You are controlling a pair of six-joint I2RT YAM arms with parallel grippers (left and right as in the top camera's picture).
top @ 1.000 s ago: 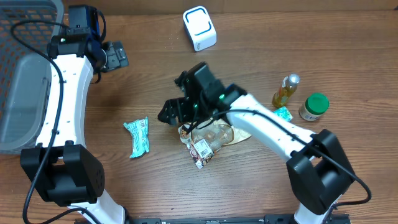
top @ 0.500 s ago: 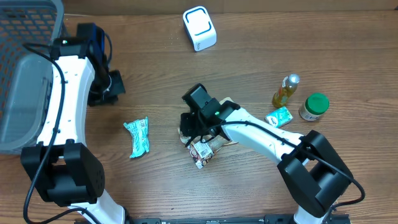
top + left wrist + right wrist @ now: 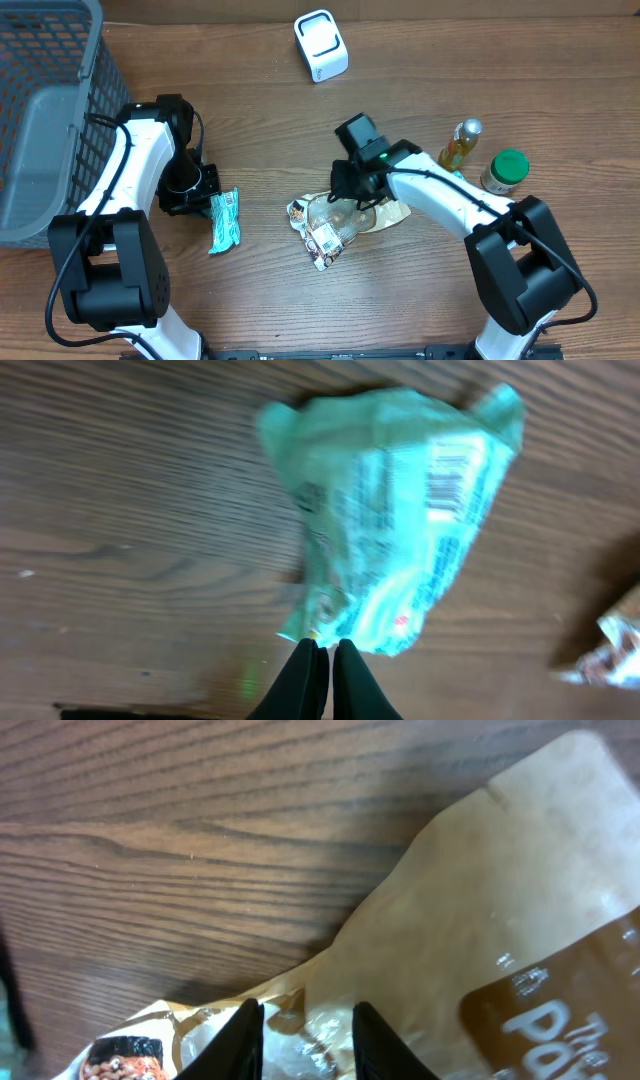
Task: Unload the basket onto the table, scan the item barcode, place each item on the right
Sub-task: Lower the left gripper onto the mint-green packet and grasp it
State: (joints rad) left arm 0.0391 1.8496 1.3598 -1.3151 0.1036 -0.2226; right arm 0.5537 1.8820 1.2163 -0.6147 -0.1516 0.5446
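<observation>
A crumpled green packet (image 3: pixel 224 220) lies on the wooden table, its barcode (image 3: pixel 450 470) facing up in the left wrist view. My left gripper (image 3: pixel 208 192) (image 3: pixel 323 648) is shut, its tips together right at the green packet's (image 3: pixel 400 540) near edge; no hold on it shows. A brown and clear pouch (image 3: pixel 385 213) (image 3: pixel 500 920) lies at mid-table beside a small printed packet (image 3: pixel 322 242). My right gripper (image 3: pixel 355 195) (image 3: pixel 305 1030) sits down on the pouch, fingers close together with nothing between them.
A white box-shaped device (image 3: pixel 320 45) stands at the back centre. A grey basket (image 3: pixel 40 120) fills the far left. At the right are an oil bottle (image 3: pixel 459 145), a green-lidded jar (image 3: pixel 505 170) and a small green box (image 3: pixel 456 181).
My left arm swung from the back left down to the green packet, and its jaws closed. My right gripper shifted right along the pouch and narrowed over it.
</observation>
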